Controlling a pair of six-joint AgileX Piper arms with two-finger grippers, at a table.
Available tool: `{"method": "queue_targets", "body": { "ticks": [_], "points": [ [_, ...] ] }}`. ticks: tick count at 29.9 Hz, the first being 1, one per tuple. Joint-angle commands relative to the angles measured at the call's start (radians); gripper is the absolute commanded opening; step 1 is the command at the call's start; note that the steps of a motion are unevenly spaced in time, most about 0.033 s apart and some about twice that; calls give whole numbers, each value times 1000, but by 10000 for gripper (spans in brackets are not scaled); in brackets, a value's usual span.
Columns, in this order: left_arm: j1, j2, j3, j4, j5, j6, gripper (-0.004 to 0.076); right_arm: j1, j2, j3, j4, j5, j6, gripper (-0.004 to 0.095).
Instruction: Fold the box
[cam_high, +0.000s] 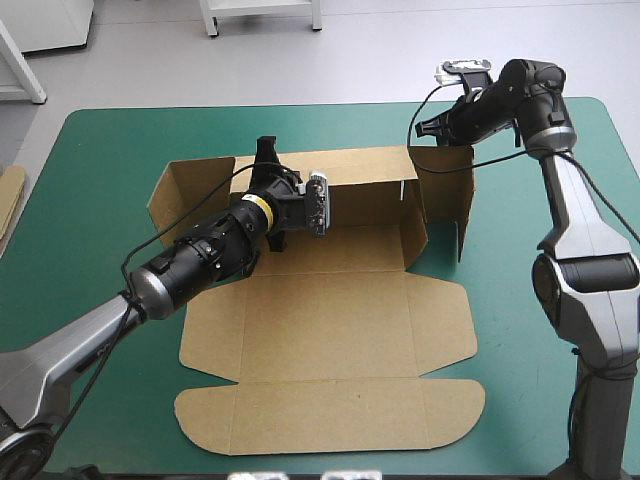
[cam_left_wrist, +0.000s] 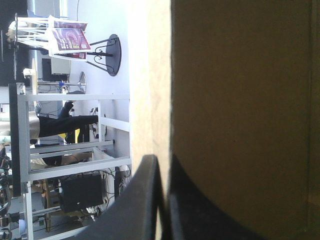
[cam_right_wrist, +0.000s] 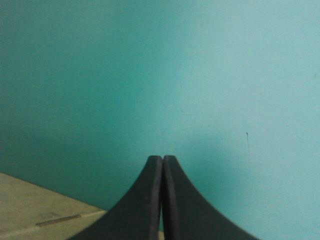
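The brown box (cam_high: 330, 330) lies in the middle of the teal-green cover, its base and lid flat, its back wall (cam_high: 360, 185) and two side flaps raised. My left gripper (cam_high: 266, 152) reaches over the back wall near its left end. In the left wrist view the left gripper (cam_left_wrist: 164, 161) is shut on the box, the board's pale edge (cam_left_wrist: 150, 75) running up between the black fingers. My right gripper (cam_high: 420, 128) hangs just beyond the right side flap (cam_high: 445, 185), at its far top corner. The right gripper (cam_right_wrist: 162, 160) is shut with nothing in it, over the cover, and a strip of board (cam_right_wrist: 40, 210) shows beside it.
An edge of more brown board (cam_high: 10, 200) shows at the table's left edge. Bare teal-green cover (cam_high: 100, 230) lies left of the box, and more of it (cam_high: 520, 330) lies right of the box and along the far edge.
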Motion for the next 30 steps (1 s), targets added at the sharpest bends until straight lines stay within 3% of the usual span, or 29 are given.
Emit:
{"method": "queue_targets", "body": {
  "ticks": [1,9,18,24,30],
  "points": [
    [-6,-36,-24,-8,16,-26,-8,-7,-113,55,15,11,-38,-18],
    [-6,-36,-24,-8,14,-26,-8,-7,-223,181,22,11,-92,-19],
    [-6,-36,-24,-8,16,-30,-8,-7,-270,291,212,11,-199,-18],
    [-6,-36,-24,-8,14,-30,-8,-5,-332,375,225,7,-264,-17],
    [-6,-36,-24,-8,14,-30,-9,-5,-419,540,233,-109,-312,-16]
  ]
}}
